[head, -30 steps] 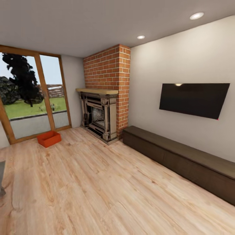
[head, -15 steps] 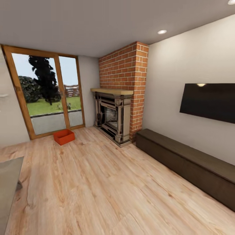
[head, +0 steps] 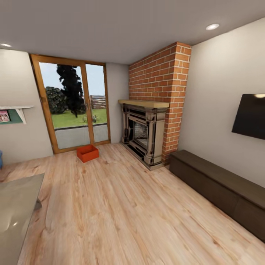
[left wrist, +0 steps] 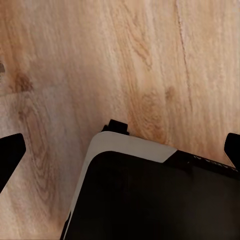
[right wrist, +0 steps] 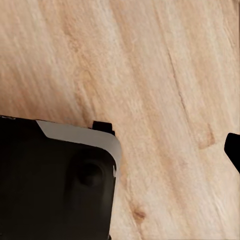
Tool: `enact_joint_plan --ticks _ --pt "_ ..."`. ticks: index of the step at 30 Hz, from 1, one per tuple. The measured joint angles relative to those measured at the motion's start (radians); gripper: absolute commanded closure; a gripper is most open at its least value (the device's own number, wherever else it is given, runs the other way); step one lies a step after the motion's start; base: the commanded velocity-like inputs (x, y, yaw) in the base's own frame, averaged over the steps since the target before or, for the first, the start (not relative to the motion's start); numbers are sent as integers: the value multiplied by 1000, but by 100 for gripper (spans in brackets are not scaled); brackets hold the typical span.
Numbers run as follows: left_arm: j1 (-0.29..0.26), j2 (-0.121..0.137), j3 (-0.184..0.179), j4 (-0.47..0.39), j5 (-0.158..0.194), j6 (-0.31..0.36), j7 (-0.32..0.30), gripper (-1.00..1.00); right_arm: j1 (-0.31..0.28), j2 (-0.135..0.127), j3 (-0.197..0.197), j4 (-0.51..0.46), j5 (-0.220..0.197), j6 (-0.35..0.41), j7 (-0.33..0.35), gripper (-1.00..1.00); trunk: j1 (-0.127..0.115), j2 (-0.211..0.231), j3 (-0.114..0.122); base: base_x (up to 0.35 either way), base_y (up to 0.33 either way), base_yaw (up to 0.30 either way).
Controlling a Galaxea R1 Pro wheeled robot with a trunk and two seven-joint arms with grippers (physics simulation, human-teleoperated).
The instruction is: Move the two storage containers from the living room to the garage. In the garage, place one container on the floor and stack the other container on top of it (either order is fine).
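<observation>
I am standing in the living room, looking across the wood-plank floor (head: 121, 206) toward the brick fireplace (head: 147, 125). One storage container (head: 87, 153) is sitting on the planks beside the fireplace, on its window side, just in front of the glass doors (head: 75, 106), well apart from me. I am not seeing a second one from here. A dark low bench (head: 221, 187) is running along the wall on the fireplace's other side, under a wall-mounted TV (head: 252, 117); a grey tabletop (head: 14, 209) is cutting into the near corner of the head view.

My left gripper (left wrist: 120, 145) is hanging over bare planks with its fingers spread wide and nothing between them. Of my right gripper, one dark fingertip (right wrist: 234, 150) is showing at the edge of its wrist view, so I cannot tell its state; nothing is visibly held.

Step in hand, as I judge it: driving up to the container. To do it well, I am planning to keep the box centred, pass clear of the tabletop, stop short of the glass and face a long wall squarely.
</observation>
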Motion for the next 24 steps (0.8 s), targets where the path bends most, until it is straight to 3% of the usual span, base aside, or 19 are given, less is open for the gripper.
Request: enact_joint_plan --ticks 9,24 --pt "0 -1 0 0 0 0 0 -100 0 1 1 0 -21 1 0 -100 0 0 0 322 0 243" --pt "0 -1 0 0 0 -4 1 -100 0 -5 7 0 -16 -1 14 -100 0 0 0 322 0 18"
